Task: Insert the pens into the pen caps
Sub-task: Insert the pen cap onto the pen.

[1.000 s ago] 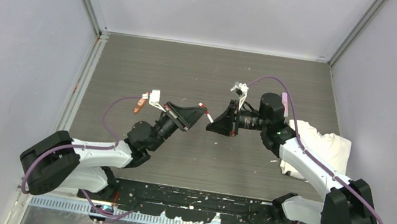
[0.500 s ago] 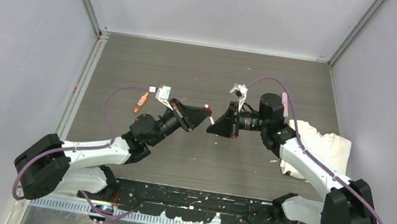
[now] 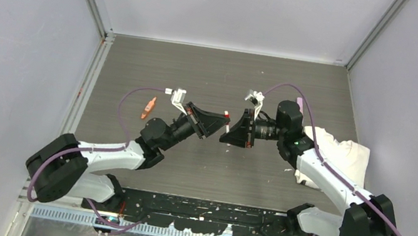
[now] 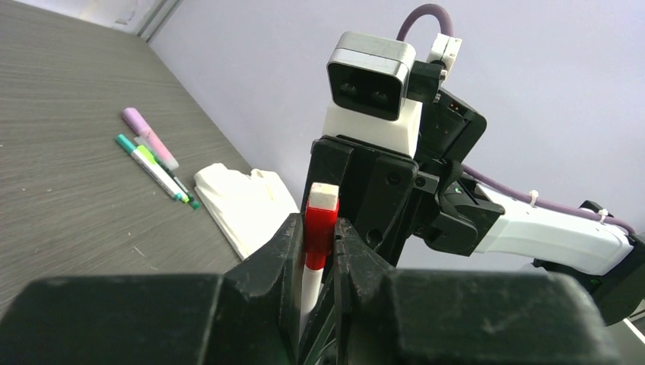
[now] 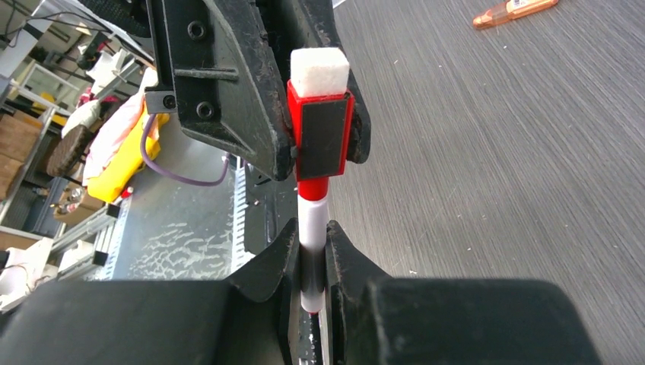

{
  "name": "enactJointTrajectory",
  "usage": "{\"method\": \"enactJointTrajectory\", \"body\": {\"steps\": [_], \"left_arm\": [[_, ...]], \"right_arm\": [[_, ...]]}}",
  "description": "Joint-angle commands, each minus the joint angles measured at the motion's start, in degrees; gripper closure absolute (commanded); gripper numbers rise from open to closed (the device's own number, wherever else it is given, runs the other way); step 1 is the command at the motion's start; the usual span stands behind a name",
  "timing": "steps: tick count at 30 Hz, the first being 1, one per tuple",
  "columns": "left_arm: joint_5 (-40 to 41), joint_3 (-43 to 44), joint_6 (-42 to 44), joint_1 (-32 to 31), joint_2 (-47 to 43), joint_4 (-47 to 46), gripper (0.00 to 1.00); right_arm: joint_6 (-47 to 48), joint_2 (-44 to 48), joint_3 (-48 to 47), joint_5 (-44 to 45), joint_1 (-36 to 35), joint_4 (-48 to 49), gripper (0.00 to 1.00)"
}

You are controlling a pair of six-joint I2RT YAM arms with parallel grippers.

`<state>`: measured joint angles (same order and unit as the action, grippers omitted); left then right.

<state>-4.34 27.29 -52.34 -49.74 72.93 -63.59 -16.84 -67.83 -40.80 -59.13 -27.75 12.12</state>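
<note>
Red pen cap (image 5: 320, 125): clamped in left pincer (image 4: 319, 237), carried rightward over the last second, now seated over tip of white pen (image 5: 310, 213) clamped in right pincer (image 5: 310, 234), midair above surface (image 3: 158, 65); likely needs only a final push home

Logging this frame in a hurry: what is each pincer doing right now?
Left pincer: closed on the red cap.
Right pincer: closed on the white pen.
</note>
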Motion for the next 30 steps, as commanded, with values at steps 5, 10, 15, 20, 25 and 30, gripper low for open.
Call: {"method": "enactJointTrajectory", "body": {"steps": [5, 10, 15, 20, 25, 30], "left_arm": [[-5.0, -1.8, -0.7, -2.2, -5.7, 1.4, 0.89], [-3.0, -2.3, 0.5, -2.2, -9.2, 4.6, 0.76], [-3.2, -2.1, 0.9, -2.2, -10.3, 6.8, 0.62], [-3.2, -2.9, 1.3, -2.2, -11.1, 7.7, 0.51], [-0.8, -4.2, 4.5, -2.2, -15.1, 10.8, 0.40], [2.1, -2.1, 11.1, -2.1, -21.9, 19.9, 0.27]], "right_arm": [[-0.7, 0.9, -0.8, 0.6, 0.0, 8.8, 0.99], [-1.4, 0.9, -0.6, 0.0, 0.0, 9.8, 0.99], [-1.6, 0.9, -0.5, -0.4, -0.1, 10.3, 0.99], [-1.8, 0.9, -0.4, -0.6, 0.0, 10.6, 0.99], [-1.9, 1.0, -0.4, -1.2, 0.0, 10.8, 0.99], [-1.6, 0.9, -0.6, -3.7, 0.0, 10.8, 0.99]]}}
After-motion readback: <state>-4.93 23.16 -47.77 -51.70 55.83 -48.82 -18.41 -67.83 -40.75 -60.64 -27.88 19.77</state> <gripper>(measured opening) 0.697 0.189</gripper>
